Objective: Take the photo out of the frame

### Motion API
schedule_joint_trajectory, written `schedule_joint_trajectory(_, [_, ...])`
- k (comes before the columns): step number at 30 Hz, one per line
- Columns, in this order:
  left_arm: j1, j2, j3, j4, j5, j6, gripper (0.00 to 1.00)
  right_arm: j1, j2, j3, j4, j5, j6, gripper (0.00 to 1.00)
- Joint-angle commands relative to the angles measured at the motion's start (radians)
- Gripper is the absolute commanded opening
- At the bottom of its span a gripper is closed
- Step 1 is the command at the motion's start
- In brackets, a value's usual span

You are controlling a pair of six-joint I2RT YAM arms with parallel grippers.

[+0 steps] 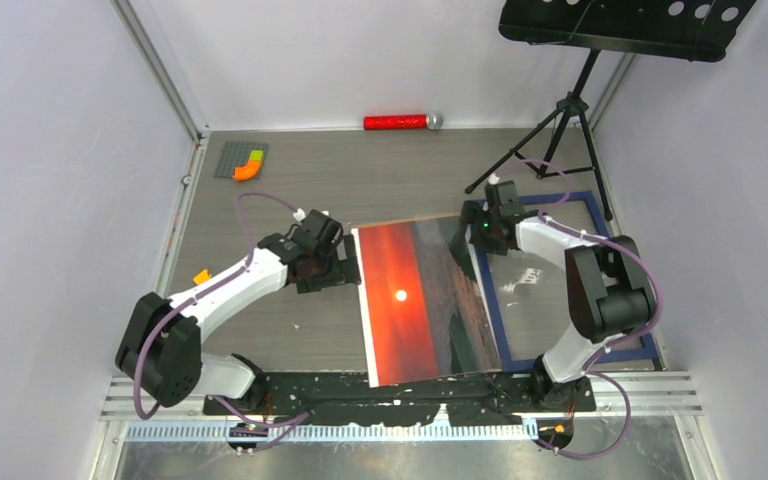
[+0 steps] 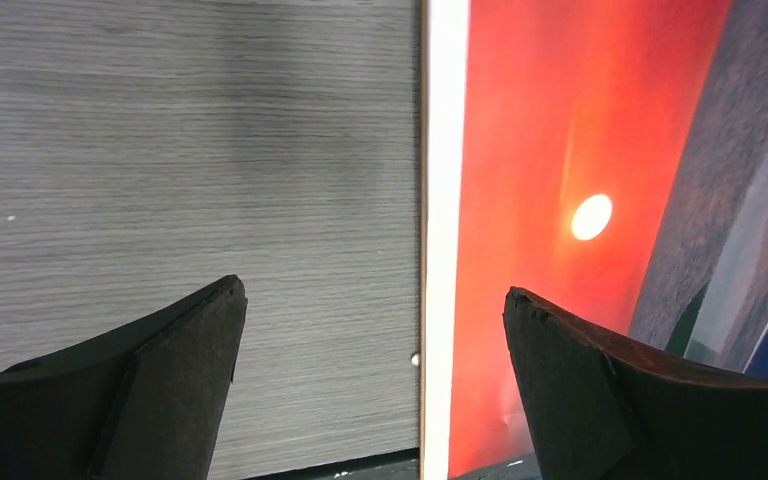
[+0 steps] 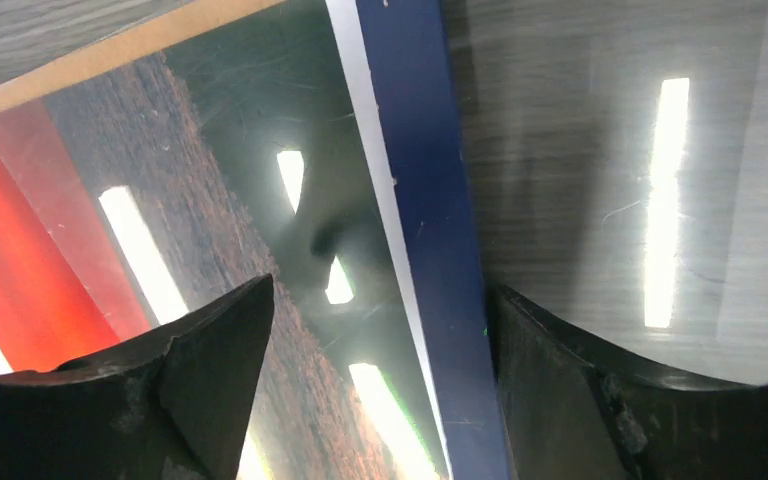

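Left pincer (image 2: 375,290) — released, jaws spread wide. One finger (image 2: 160,380) is over the bare table (image 2: 160,150) and the other over the red of the photo (image 2: 560,120), so the photo's white left edge runs between them. Right pincer (image 3: 380,290) — also released, jaws apart, astride the left rail of the frame (image 3: 430,200) near its far corner. One of its fingers is over the photo's dark band and the other over the glossy pane (image 3: 610,150) inside the frame, which mirrors strip lights. Neither pincer grasps anything.

Photo: flat on the table between the two arms, sun near its middle, red half toward the left arm, dark bands toward the right. Its right white edge meets the frame's left rail; whether it overlaps the rail cannot be told. A tan strip (image 3: 160,35) borders the photo's far edge.

Frame: flat on the table at the right, partly under the right arm, with wood grain showing through the pane.

Far side of the table: a music stand (image 1: 580,110) with its tripod by the frame's far rail, a red tube (image 1: 396,122) with a silver cap against the back wall, and a grey plate (image 1: 232,152) carrying an orange-and-green piece at the far left.
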Motion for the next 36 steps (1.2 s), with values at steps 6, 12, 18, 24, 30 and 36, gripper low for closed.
schedule_joint_trajectory(6, [0.075,-0.141,-0.086,-0.033,-0.032,0.030,1.00,0.264,0.179,0.024,0.060,-0.204,0.191,0.81])
schedule_joint_trajectory(12, [0.094,-0.079,-0.110,0.001,-0.017,0.029,1.00,0.264,0.138,0.149,-0.004,-0.045,0.127,0.81])
schedule_joint_trajectory(18, [0.153,0.000,-0.180,0.110,0.102,0.015,1.00,0.320,-0.004,0.247,-0.089,0.140,-0.071,0.82])
schedule_joint_trajectory(24, [0.167,0.079,-0.159,0.125,0.124,0.007,0.99,0.547,0.051,0.342,-0.188,0.323,-0.278,0.82])
schedule_joint_trajectory(30, [0.186,0.107,-0.153,0.111,0.079,0.014,0.80,0.723,0.257,0.491,-0.216,0.437,-0.425,0.81])
schedule_joint_trajectory(36, [0.186,0.151,-0.101,0.037,-0.008,0.012,0.65,0.735,0.368,0.569,-0.313,0.525,-0.343,0.79])
